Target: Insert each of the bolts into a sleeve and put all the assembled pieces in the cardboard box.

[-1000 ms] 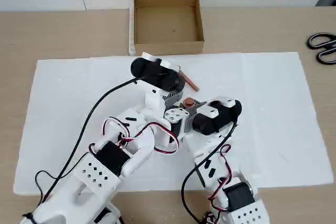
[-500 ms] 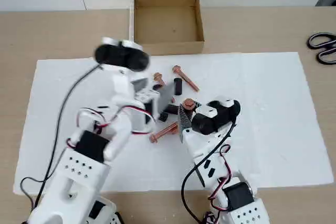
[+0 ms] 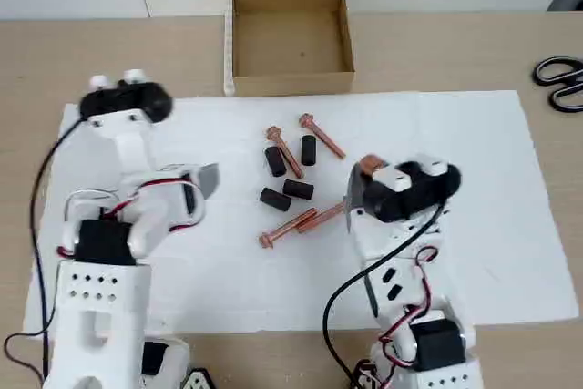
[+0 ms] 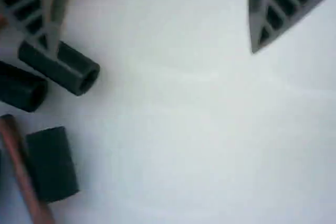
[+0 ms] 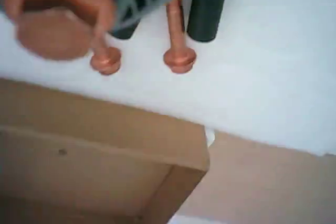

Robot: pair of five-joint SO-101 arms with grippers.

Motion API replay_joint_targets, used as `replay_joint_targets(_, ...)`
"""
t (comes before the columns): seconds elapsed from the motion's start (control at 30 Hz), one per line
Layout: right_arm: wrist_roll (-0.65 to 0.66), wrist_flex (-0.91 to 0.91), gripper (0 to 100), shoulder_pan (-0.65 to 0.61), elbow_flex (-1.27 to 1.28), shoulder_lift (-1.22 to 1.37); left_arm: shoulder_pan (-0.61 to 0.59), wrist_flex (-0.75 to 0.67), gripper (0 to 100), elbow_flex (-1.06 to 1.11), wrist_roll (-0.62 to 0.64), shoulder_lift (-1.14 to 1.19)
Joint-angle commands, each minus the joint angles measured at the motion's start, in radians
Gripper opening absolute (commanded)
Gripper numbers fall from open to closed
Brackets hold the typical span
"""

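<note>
Copper bolt gripped in right claw; left claw released, wide apart, near black sleeves.

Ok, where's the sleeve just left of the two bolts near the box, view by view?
High: sleeve near centre, left of a bolt.
Left wrist: sleeve alongside that bolt.
Right wrist: sleeve beside that bolt.
Shared landmark: that bolt.
</note>
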Motion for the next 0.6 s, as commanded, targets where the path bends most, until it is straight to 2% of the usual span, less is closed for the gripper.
replay_joint_targets(0.0, 0.029, -0.005, 0.4, 0.033, -0.242, 0.205, -0.068, 0.006, 23, -0.048, -0.003, -0.028)
replay_joint_targets(0.13, 0.023, -0.022, 0.4, 0.038, -0.525, 0.545, -0.110, 0.011, 23, -0.048, -0.008, -0.028)
replay_joint_targets(0.57, 0.021, -0.265, 0.4, 0.033, -1.381, 1.555, -0.218, 0.012, 23, -0.042, -0.247, -0.028)
